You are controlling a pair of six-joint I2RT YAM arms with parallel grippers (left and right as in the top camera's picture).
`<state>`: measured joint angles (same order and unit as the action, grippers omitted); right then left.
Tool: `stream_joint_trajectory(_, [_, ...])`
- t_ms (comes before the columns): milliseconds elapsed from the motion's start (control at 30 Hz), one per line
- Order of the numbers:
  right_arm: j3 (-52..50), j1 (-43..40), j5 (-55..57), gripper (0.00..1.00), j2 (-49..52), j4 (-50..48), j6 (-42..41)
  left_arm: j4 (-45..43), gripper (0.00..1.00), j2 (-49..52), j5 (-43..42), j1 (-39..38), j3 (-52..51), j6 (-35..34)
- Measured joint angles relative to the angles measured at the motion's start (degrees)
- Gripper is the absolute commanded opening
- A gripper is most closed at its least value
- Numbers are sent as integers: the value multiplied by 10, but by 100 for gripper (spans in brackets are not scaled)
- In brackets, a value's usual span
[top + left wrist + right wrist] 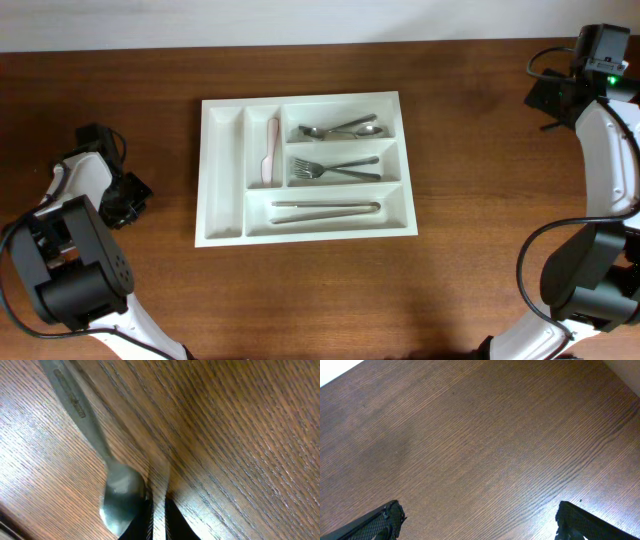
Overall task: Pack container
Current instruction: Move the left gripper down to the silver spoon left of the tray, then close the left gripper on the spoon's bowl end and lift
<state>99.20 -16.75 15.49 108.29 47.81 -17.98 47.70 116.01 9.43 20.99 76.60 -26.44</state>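
The table [330, 300] is brown wood with thin wavy lines in it. In the middle of it lies the container [224, 170], a big white plastic box, smooth and flat, with five parts. Its long side runs from left to right in the overhead view. Two thin parts stand at its left end. Three long parts lie across.

Shiny metal spoons [345, 129] are in the top long part and forks [335, 170] are in the middle one. A pale pink knife [270, 152] sits in a thin part.

The left gripper [158, 505] has its black fingers [145, 525] almost pressed together, with only wood between them. A grey spoon [122, 497] lies right beside them. The right gripper [479, 507] has its bumpy black fingers [380, 522] spread wide over bare wood.
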Motion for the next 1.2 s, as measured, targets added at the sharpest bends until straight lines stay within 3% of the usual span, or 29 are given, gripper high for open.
stream_joint_trajectory(167, [0, 0, 0, 99, 0, 0, 0, -21, 43, 0, -1, 1, 0, 1])
stream_joint_trajectory(300, [0, 0, 0, 99, 0, 0, 0, -49, 56, 0, -7, 7, 1, 0])
stream_joint_trajectory(900, [0, 0, 0, 99, 0, 0, 0, -54, 59, 9, -65, 86, 33, 20])
stream_joint_trajectory(1200, [0, 0, 0, 99, 0, 0, 0, -53, 59, 9, -78, 83, 69, 46])
